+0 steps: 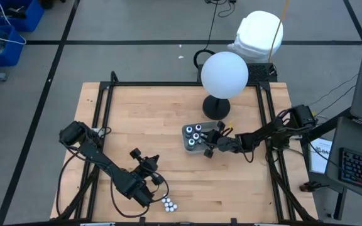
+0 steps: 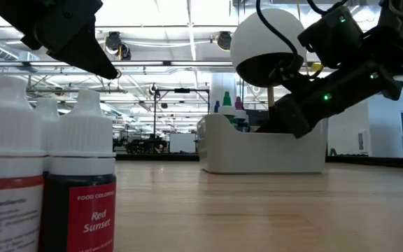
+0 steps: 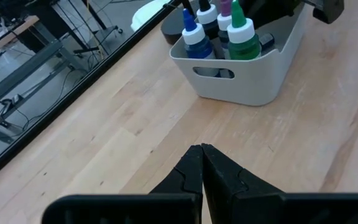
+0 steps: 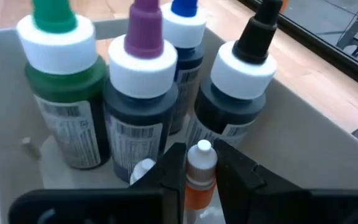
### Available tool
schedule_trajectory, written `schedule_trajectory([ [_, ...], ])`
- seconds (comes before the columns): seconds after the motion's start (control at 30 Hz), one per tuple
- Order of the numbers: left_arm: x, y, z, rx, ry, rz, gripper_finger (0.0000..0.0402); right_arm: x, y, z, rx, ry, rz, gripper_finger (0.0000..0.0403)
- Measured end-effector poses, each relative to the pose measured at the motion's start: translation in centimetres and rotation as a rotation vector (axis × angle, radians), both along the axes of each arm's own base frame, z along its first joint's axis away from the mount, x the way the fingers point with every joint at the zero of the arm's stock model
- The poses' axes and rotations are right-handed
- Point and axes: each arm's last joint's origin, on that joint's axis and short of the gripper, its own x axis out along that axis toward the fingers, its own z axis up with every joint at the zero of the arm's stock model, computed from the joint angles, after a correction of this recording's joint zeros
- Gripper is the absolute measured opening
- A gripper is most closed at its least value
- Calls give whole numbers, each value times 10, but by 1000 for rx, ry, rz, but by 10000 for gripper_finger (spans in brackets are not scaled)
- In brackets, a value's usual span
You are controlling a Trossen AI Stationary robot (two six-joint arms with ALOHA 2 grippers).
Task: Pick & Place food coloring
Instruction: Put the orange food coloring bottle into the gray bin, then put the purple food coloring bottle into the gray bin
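Wood tabletop, with a pale tray (image 1: 188, 143) near its middle already holding four upright bottles (image 4: 143, 87). Over it, the right gripper (image 4: 201, 171) is clenched on a small orange food coloring bottle (image 4: 199, 177) — long axis upright, cap up, directly above the tray's open corner, so the drop looks straight down. Nearer the front edge, the left gripper (image 3: 202, 163) is closed and empty, beside the few remaining bottles (image 1: 169, 203).

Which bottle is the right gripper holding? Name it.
The small orange bottle with the white nozzle, clamped in the right gripper over the bin. The green-, purple-, blue- and black-tipped bottles stand bigger, ungripped.
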Motion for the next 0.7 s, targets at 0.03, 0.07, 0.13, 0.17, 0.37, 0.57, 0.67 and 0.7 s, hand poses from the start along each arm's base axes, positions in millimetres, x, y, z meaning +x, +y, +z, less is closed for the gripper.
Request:
schedule_trajectory([
  [0.03, 0, 0, 0, 0, 0, 0, 10, 0, 0, 0, 0, -2, 0, 55],
  [0.07, 0, 0, 0, 0, 0, 0, 10, 0, 0, 0, 0, -4, 0, 60],
  [0.13, 0, 0, 0, 0, 0, 0, 10, 0, 0, 2, 1, -11, 0, 75],
  [0.17, 0, 0, 0, 0, 0, 0, 10, 0, 0, 3, 2, -16, 0, 84],
  [0.37, 0, 0, 0, -5, 4, 1, 10, -1, 0, 15, 6, -57, 7, 124],
  [0.57, 0, 0, -1, -18, 14, 2, 10, -5, 1, 31, -24, -75, 33, 124],
  [0.67, 0, 0, -1, -20, 15, 3, 10, -13, 6, 48, -24, -82, 58, 117],
  [0.7, 0, 0, -1, -22, 16, 3, 10, -16, 9, 55, -19, -81, 70, 114],
])
